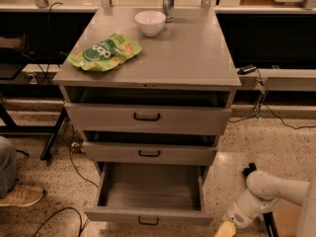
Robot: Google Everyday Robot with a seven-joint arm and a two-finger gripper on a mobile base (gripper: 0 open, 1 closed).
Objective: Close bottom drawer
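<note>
Sheet metal, grey and matte, makes up the bottom drawer (pixel 113 215), which in the camera view sits at 6 o'clock in the frame, pulled well out from under the middle drawer (pixel 113 152) so that its bare floor and thin side walls show. By the look of it, it is a stiff, boxy shell that will not flex under a push. With nothing visible inside, it is probably light and should roll back on its slides with modest force. The low, narrow front panel is flat and hard, so it is the natural place to press; a spot near the small black bar handle (pixel 148 221) at its middle would keep the drawer from skewing on its runners. The panel may be slick, so a square push seems safer than a glancing one. The gripper (pixel 224 229) hangs low at about 4 o'clock from the drawer's front right corner, near it but apart, on the end of a smooth white rounded arm (pixel 269 194). Its yellowish tip runs to the frame's bottom edge, and I cannot tell whether it is open or closed. The top drawer (pixel 98 115) is taller and wider and stands slightly ajar. On the cabinet's surface (pixel 197 58) lie a crinkled green bag (pixel 104 52) at 9 o'clock, a glossy white bowl (pixel 150 22) and a metal can (pixel 168 4) toward 12 o'clock.
</note>
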